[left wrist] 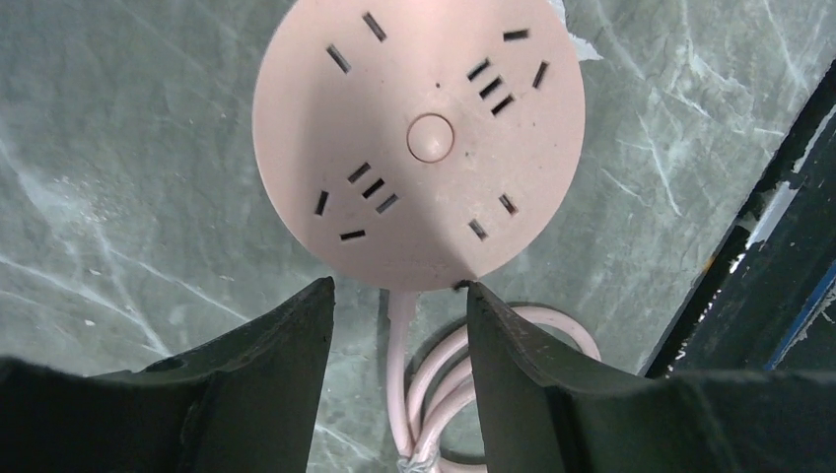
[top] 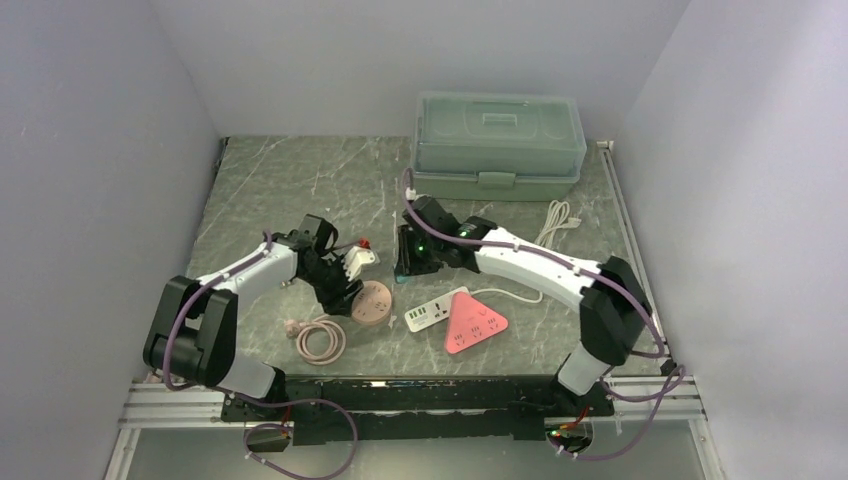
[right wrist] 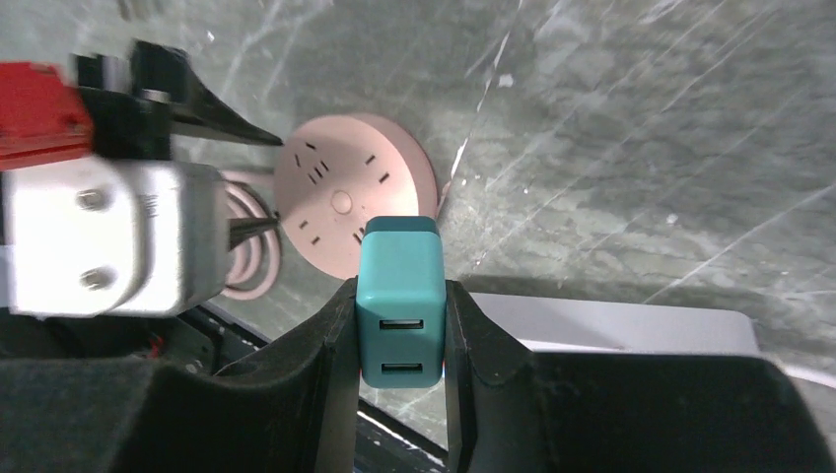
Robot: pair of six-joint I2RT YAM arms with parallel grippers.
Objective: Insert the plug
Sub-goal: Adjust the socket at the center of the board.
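A grey-green marbled table [top: 290, 190] fills the middle of the frame. At upper centre-right sits a pale green lidded box [top: 498, 145], with a loose white cable [top: 555, 222] just below its right end. Near the centre, the left gripper [top: 352, 297] points down at the left edge of a round pink socket [top: 374, 303], whose coiled pink cord [top: 320, 340] lies to the lower left. The right gripper [top: 405, 262] hangs just above and right of the socket, a sliver of teal plug [top: 402, 266] at its tip. Right of the socket lie a white power strip [top: 436, 310] and a pink triangular power strip [top: 475, 325], touching
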